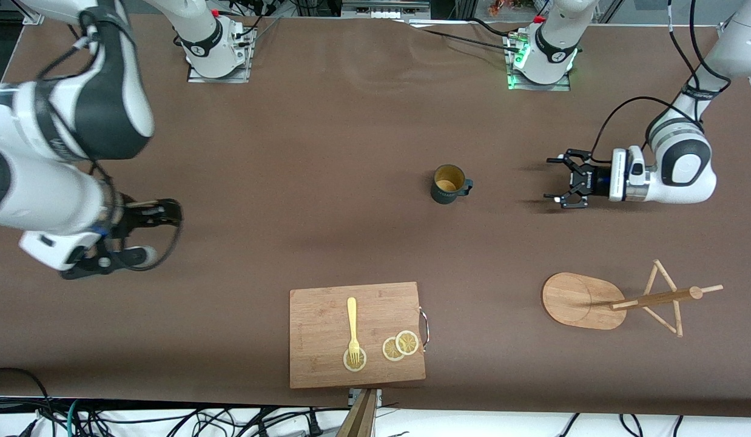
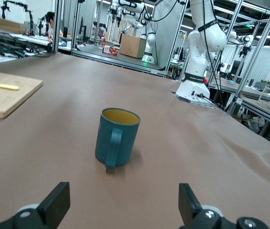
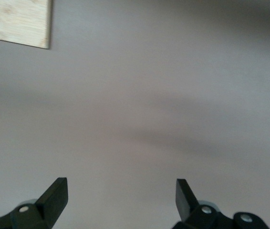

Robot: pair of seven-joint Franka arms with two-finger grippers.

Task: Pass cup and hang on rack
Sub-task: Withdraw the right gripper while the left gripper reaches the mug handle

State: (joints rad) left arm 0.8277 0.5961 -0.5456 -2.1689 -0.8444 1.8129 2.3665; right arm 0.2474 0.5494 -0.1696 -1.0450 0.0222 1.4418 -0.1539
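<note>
The cup stands upright on the brown table, about midway between the two arms' ends, its open mouth showing a yellowish inside. Its loop handle points toward the left arm's end of the table, and in the left wrist view the cup presents that handle straight at the camera.

The left gripper hangs low over the table near the cup, on the handle side, level and aimed at it. Its jaws are spread wide with nothing between them (the cup is well clear of both fingers).

The rack lies nearer the front camera than the left gripper, toward the left arm's end: an oval base with a post and thin pegs, all bare.

The right gripper is moving fast over bare table at the right arm's end, well apart from the cup. Its jaws are also wide open and empty, as its wrist view shows.

A wooden cutting board sits near the table's front edge, carrying a yellow fork and three lemon slices.
</note>
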